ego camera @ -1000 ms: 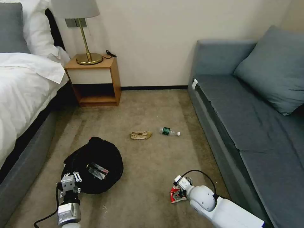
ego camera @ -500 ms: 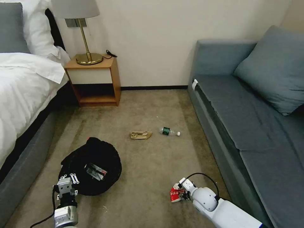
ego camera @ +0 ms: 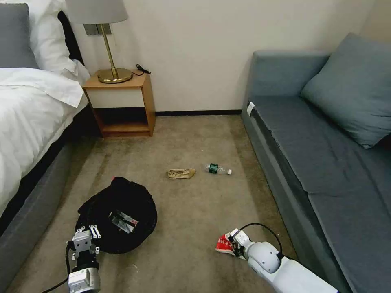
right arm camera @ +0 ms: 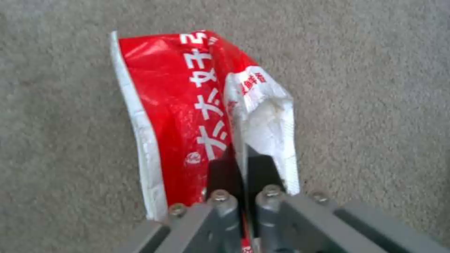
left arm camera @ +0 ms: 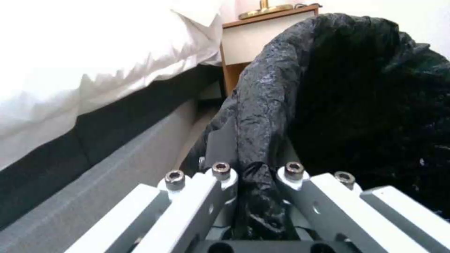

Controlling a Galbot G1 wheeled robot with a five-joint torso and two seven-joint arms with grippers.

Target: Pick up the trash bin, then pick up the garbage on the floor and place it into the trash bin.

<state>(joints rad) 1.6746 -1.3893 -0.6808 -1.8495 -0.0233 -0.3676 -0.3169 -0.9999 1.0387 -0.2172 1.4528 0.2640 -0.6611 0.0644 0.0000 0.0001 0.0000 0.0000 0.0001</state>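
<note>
Packet (ego camera: 225, 245) gripped on the floor since a few seconds ago.
Right gripper (right arm camera: 243, 196) pinches packet; left gripper (left arm camera: 255, 175) clamps bin liner. Next: carry over, release.

A tan carpet (ego camera: 191, 134) covers the floor, marked with faint darker streaks. At its far edge rises a plain cream wall (ego camera: 195, 49) with a dark baseboard (ego camera: 198, 112) along the bottom. Against that wall stands a wooden nightstand (ego camera: 122, 103) with a white front panel above an open lower shelf. On the nightstand sits a brass lamp (ego camera: 109, 44) with a grey shade, a black cord coiled just beside its base. Left of the nightstand is a bed (ego camera: 28, 110) with white linen, pillows and a grey base. Well to the right of the nightstand runs a blue-grey sofa (ego camera: 321, 162), a matching cushion (ego camera: 352, 87) leaning against its back.
</note>
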